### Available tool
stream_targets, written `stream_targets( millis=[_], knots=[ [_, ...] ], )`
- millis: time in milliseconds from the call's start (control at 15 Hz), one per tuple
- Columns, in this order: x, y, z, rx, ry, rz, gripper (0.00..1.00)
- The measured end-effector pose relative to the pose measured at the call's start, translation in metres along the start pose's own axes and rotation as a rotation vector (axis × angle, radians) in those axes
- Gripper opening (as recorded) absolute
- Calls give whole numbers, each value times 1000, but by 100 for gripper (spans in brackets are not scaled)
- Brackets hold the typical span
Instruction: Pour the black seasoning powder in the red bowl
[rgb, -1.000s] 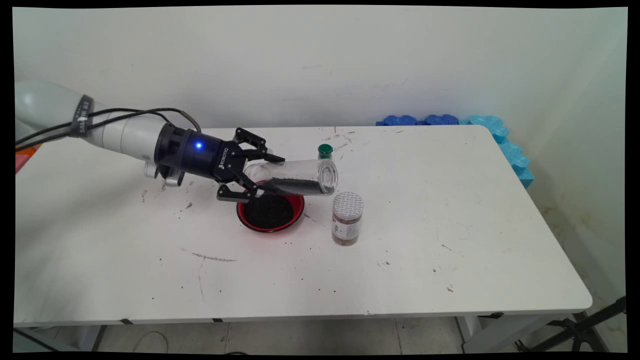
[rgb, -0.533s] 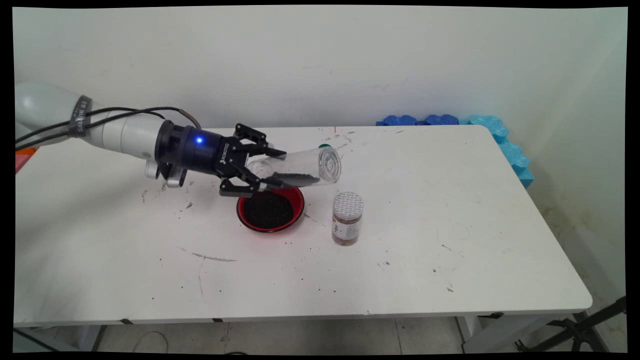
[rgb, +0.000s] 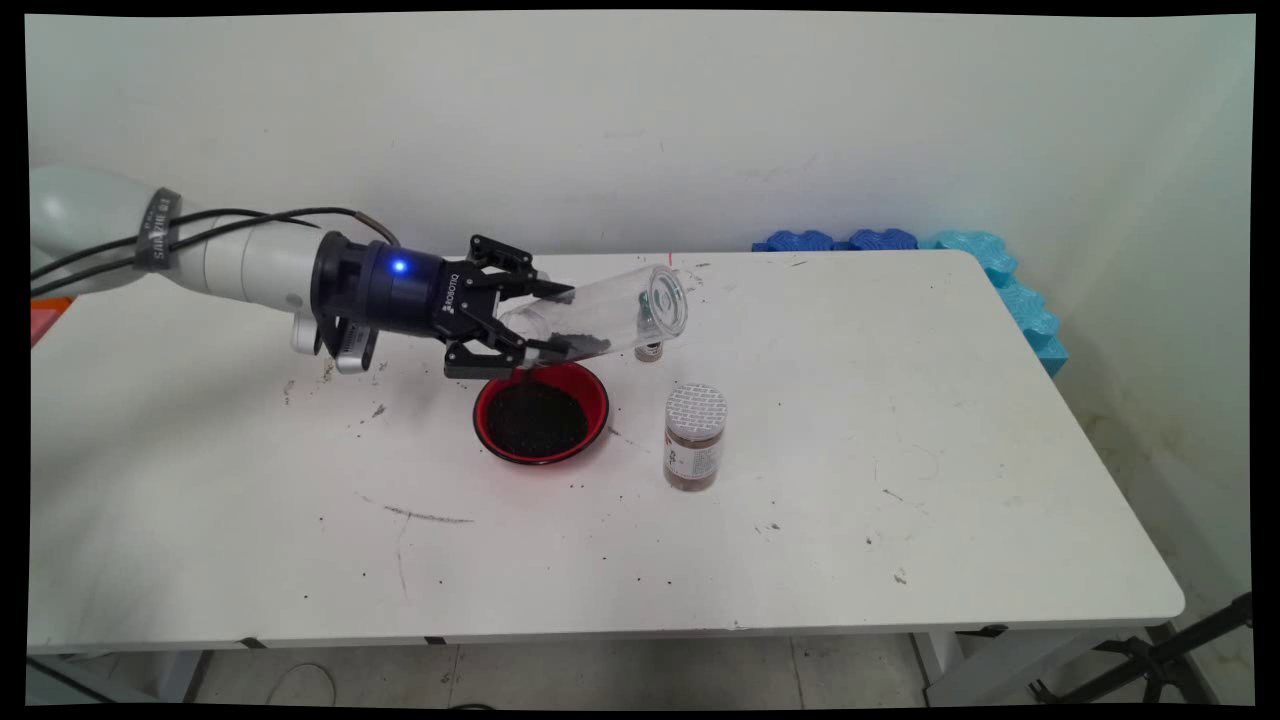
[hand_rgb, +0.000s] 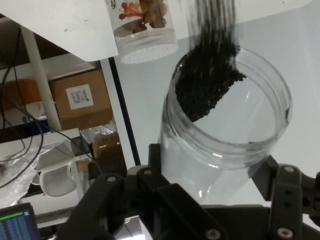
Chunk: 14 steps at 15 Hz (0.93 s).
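Jar (rgb: 610, 312), clear plastic and lidless, held well above the table (rgb: 900, 450) and tipped with base raised to the right and mouth low on the left. Clamped across the body near that low end by the black gripper (rgb: 548, 322), fingers closed narrow against both sides, as the hand view confirms (hand_rgb: 210, 200). Dark granules (hand_rgb: 207, 85) heaped at the low end of the jar, with a thin stream leaving the mouth. Directly beneath, red bowl (rgb: 479, 415), already holding a dark bed of the same grains (rgb: 540, 420). Judged from this: pouring under way, a small share left in the jar. Just right of the bowl, brown jar with silver lid (rgb: 695, 438), upright and apart from it. Behind the held jar, small bottle (rgb: 650, 352), partly seen through the plastic. Scattered dark specks around the bowl.
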Motion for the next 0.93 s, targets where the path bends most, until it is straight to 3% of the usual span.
stream_targets(
  millis=[933],
  knots=[
    [-4,-3,0,-21,-54,-35,0]
  ],
)
